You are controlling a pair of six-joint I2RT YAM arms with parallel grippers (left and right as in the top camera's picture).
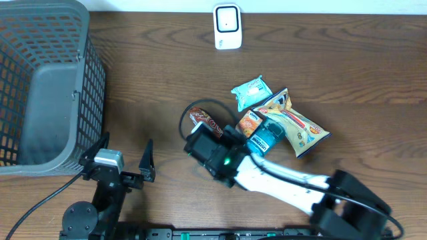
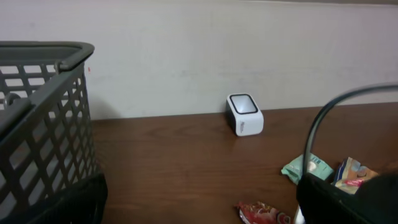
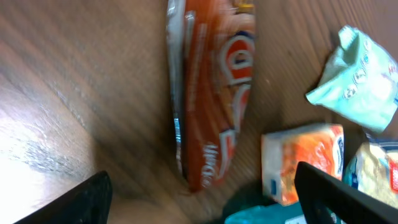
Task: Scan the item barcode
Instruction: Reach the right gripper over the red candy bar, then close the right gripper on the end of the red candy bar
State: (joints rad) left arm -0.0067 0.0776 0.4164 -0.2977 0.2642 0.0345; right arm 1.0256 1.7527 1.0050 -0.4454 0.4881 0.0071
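A red-orange snack wrapper (image 3: 214, 93) lies flat on the wooden table, its near end between the tips of my right gripper (image 3: 205, 202). The jaws stand wide apart on either side of it and touch nothing. From overhead the right gripper (image 1: 205, 137) hangs over the wrapper (image 1: 202, 118), hiding only its near end. The white barcode scanner (image 1: 227, 27) stands at the table's far edge, and it shows in the left wrist view as the scanner (image 2: 244, 114) against the wall. My left gripper (image 1: 123, 162) is open and empty near the front edge, by the basket.
A grey mesh basket (image 1: 47, 87) fills the left side. Right of the wrapper lie a teal packet (image 1: 252, 92), an orange box (image 1: 249, 123), a blue-capped bottle (image 1: 265, 138) and a yellow snack bag (image 1: 297, 125). A black cable (image 1: 188, 113) loops over the wrapper.
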